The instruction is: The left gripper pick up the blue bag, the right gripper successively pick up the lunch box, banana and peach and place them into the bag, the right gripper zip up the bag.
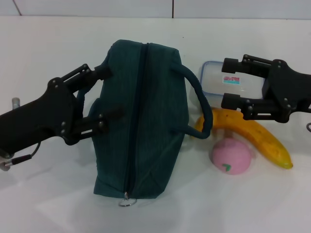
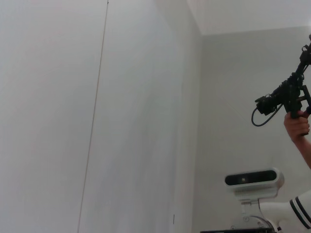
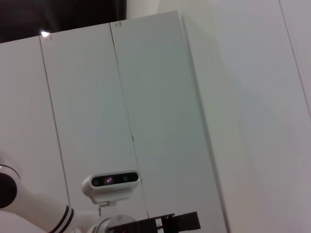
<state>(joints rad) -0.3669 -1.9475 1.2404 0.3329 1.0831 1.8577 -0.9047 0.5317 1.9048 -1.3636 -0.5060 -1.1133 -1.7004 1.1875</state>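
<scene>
Pincers both gape: left pincer (image 1: 106, 93) straddles the blue bag (image 1: 141, 121), right pincer (image 1: 232, 82) over the lunch box (image 1: 232, 81).

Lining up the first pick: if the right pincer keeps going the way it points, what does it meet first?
The right pincer points level over the lunch box toward the blue bag, open, so likely that first; height above the box is unclear. The blue bag's handle lies on the side facing the pincer.

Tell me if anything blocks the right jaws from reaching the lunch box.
Nothing visible does. The right gripper hangs open over the lunch box, jaws spread to either side of it. The banana lies nearer the robot, out of the way.
</scene>
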